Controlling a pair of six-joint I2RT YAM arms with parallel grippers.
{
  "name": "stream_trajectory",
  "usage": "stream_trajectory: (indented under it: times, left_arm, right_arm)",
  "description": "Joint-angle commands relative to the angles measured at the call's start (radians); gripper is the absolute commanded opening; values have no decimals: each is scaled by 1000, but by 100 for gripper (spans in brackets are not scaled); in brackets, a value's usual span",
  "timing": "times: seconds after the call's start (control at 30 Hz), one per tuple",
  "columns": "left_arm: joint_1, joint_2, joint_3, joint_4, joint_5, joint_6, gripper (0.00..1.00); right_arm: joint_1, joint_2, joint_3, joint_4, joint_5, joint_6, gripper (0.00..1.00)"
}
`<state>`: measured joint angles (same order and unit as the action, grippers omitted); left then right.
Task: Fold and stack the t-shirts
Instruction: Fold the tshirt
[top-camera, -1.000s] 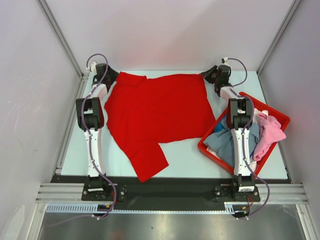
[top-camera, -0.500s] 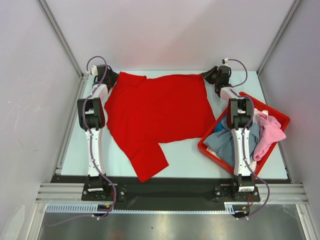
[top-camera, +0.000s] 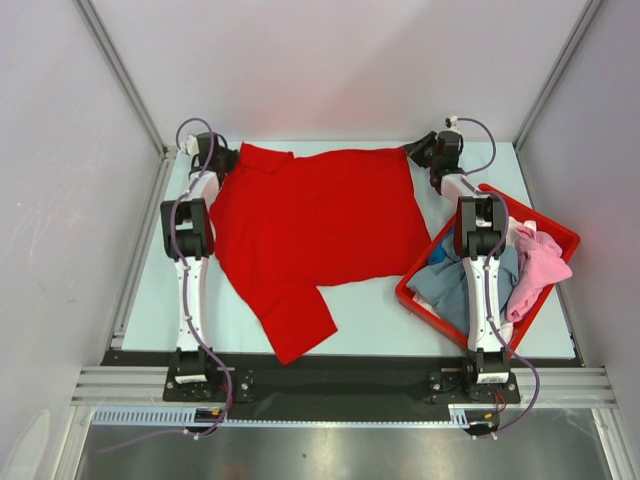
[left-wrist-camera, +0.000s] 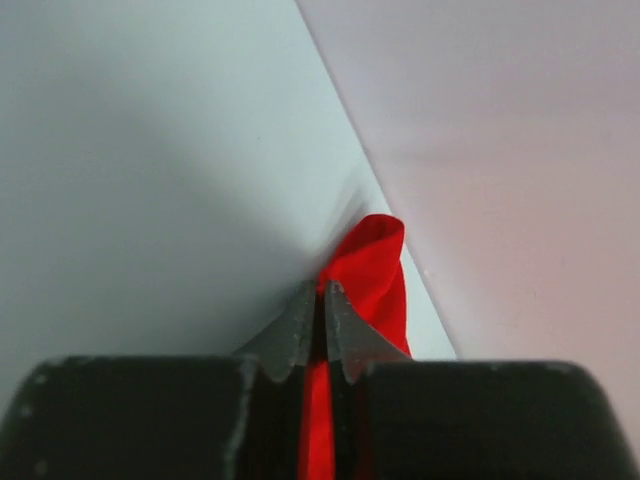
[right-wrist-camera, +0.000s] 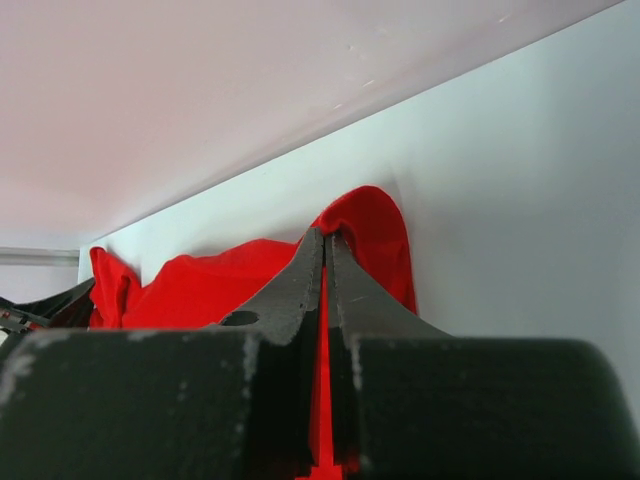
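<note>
The left pincer (left-wrist-camera: 320, 292) is pressed together on a fold of the red t-shirt (top-camera: 310, 215). The cloth is caught between its fingers and bulges out just beyond the tips, low over the desk (top-camera: 370, 320). The right pincer (right-wrist-camera: 326, 240) is likewise pinching the edge of the same shirt, with a red hump rising just past its tips and the rest of the cloth running off to its left. Between the two pincers the shirt lies spread on the desk, and one sleeve trails back toward the near edge. On the near side of the right pincer and slightly to its right, a red bin (top-camera: 565, 238) holds a grey-blue t-shirt (top-camera: 445, 285) and a pink t-shirt (top-camera: 540, 265), both heaped unfolded.
</note>
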<state>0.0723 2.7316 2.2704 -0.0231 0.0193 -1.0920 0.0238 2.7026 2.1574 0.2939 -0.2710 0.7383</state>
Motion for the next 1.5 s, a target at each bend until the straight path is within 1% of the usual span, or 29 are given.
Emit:
stream_trajectory:
  times: [0.0,0.07,0.23,0.37,0.4,0.5,0.53,0.6,0.7,0.73,0.8,0.83,0.9,0.93,0.97,1.17,1.3,1.37,1.4,1.47]
  left_arm:
    - [-2,25,12,18,8,-9,6]
    - [-2,2,-11,58,8,3,0]
    - [0,-94,-46,49,13,84,0]
    - [3,-232,-113,34,51,136,0]
    - [3,-262,-124,5,59,147,0]
    - [1,-383,-219,8,77,179,0]
    - [1,-412,-291,18,82,179,0]
    - [1,-495,-345,49,103,176,0]
    - [-2,-591,-432,52,143,176,0]
    - [-2,-611,-480,58,154,173,0]
    - [-9,-659,-528,54,175,176,0]
    - [-11,-696,-570,55,183,181,0]
    - [-17,-737,-612,45,209,182,0]
    - [-22,-757,-656,46,217,181,0]
    - [-25,-801,-679,51,225,181,0]
    - [-48,-941,-830,31,241,222,0]
    - [-48,-1056,-926,31,257,237,0]
    - [-49,-1093,-966,-14,265,254,0]
    - [-46,-1136,-980,-26,255,271,0]
    - [-36,-1173,-1025,-43,235,276,0]
  right_arm:
    - [-4,-58,5,67,-8,19,0]
    - [-4,-58,7,64,-10,19,0]
    - [-1,-69,12,7,6,19,0]
    - [-7,-53,33,-41,24,52,0]
    - [-5,-44,71,-92,26,52,0]
    - [-5,-18,137,-183,16,49,0]
    - [-5,-18,133,-185,6,71,0]
    - [-12,-23,134,-205,-5,93,0]
    - [-16,-35,137,-260,-13,128,0]
    - [-16,-36,140,-277,-20,136,0]
    - [-16,-38,145,-326,-34,170,0]
    - [-45,-44,145,-335,-49,180,0]
    - [-51,-52,150,-370,-59,199,0]
    - [-56,-52,157,-386,-72,202,0]
    - [-58,-53,165,-400,-82,205,0]
    - [-65,-96,160,-456,-134,188,0]
    - [-65,-119,154,-524,-171,173,0]
    - [-65,-144,127,-526,-180,174,0]
    - [-62,-151,119,-526,-195,173,0]
    - [-58,-168,116,-533,-208,148,0]
